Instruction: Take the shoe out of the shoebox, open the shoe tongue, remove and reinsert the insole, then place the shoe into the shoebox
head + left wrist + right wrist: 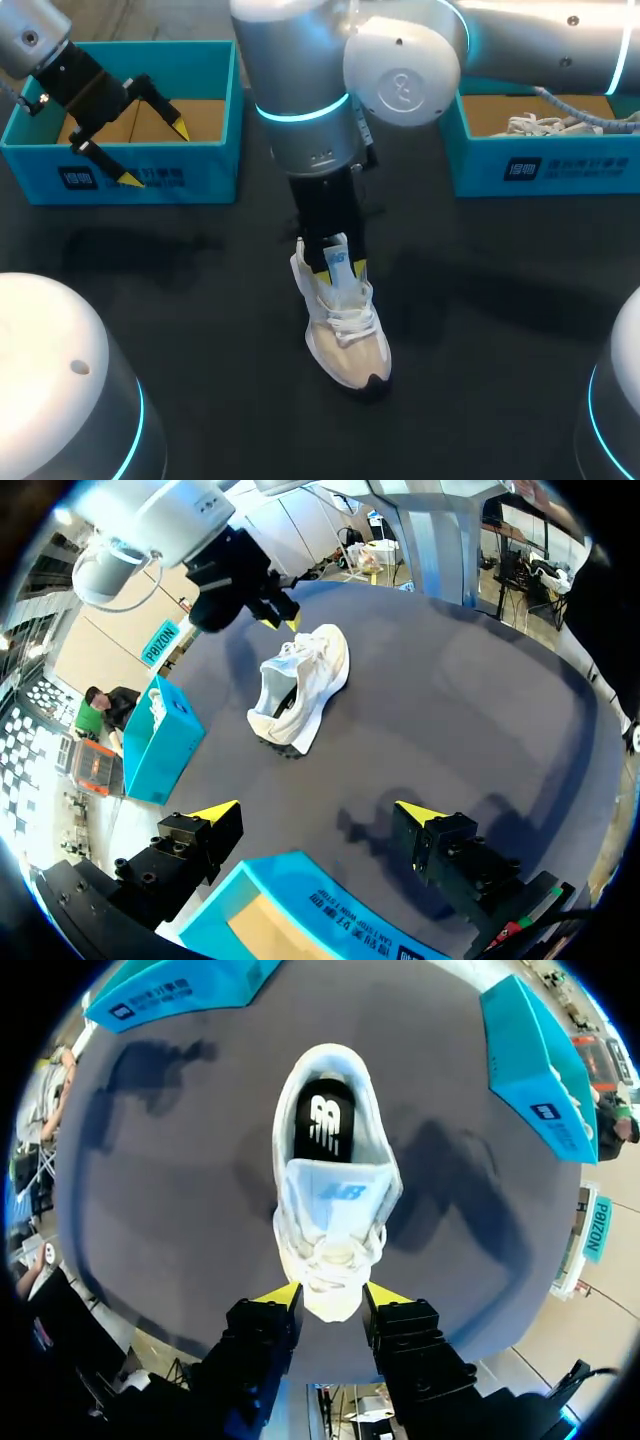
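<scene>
Shoe (pixel 345 330) out of its box, upright near the middle of the table (pixel 200 300), toe toward the near edge. Tongue (pixel 338 1192) still lying back toward the heel, so the opening step judged not done. Insole (pixel 322 1125) flat inside the shoe; cannot tell whether pulled and refitted or not yet touched. Left to do at the least: open the tongue, return to a shoebox. Right gripper (pixel 339 268) hanging just above the shoe, fingers apart, clamped on nothing. Left gripper (pixel 153 152) at far left over the left shoebox (pixel 150 185), fingers wide apart and empty. Inside that box, only bare brown cardboard in view. Right shoebox (pixel 560 165) at far right, with a second shoe (pixel 530 125), white and laced, lying in it.
</scene>
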{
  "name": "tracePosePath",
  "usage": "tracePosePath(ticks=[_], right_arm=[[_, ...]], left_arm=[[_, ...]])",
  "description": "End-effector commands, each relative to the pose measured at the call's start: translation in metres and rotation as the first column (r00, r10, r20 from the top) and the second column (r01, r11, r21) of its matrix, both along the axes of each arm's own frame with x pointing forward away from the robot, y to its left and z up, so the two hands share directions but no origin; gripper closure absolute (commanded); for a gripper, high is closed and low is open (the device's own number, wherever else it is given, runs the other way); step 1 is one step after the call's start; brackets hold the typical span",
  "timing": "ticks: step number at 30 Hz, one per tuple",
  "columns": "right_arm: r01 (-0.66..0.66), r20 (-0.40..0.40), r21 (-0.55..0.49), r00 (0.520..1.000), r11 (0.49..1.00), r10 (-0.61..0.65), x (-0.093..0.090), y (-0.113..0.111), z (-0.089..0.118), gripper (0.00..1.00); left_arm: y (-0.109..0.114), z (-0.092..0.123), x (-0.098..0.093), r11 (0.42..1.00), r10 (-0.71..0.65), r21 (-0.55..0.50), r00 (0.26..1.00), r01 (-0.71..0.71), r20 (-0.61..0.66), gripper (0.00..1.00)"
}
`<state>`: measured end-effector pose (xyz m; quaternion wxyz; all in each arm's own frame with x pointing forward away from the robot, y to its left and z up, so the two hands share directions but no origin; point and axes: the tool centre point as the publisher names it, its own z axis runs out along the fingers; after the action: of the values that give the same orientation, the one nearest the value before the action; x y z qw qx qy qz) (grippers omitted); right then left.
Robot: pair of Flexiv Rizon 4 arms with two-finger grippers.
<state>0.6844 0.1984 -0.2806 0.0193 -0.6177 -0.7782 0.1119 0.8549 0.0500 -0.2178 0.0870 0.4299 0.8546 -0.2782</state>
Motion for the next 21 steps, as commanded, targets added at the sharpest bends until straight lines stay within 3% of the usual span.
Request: tracePosePath(ticks=[1, 5, 10, 15, 21], right_arm=[[-0.016, -0.029, 0.007, 0.999, 1.000, 0.016, 0.014, 0.002, -0.015, 0.64], [-0.045, -0.035, 0.014, 0.998, 0.999, 0.046, 0.029, 0.004, -0.028, 0.60], [-0.082, -0.053, 0.030, 0.995, 0.996, 0.084, 0.046, 0.006, -0.041, 0.69], [-0.095, -0.062, 0.036, 0.993, 0.995, 0.097, 0.056, 0.007, -0.050, 0.68], [-0.109, -0.047, 0.012, 0.993, 0.994, 0.109, 0.055, 0.008, -0.033, 0.65]], left_arm=[[0.000, 0.000, 0.001, 1.000, -0.002, 0.003, 1.000, 0.002, -0.001, 0.00], [0.000, 0.000, 0.001, 1.000, -0.002, 0.003, 1.000, 0.002, -0.001, 0.00], [0.000, 0.000, 0.001, 1.000, -0.002, 0.003, 1.000, 0.002, -0.001, 0.00], [0.000, 0.000, 0.001, 1.000, -0.002, 0.003, 1.000, 0.002, -0.001, 0.00], [0.000, 0.000, 0.001, 1.000, -0.002, 0.003, 1.000, 0.002, -0.001, 0.00]])
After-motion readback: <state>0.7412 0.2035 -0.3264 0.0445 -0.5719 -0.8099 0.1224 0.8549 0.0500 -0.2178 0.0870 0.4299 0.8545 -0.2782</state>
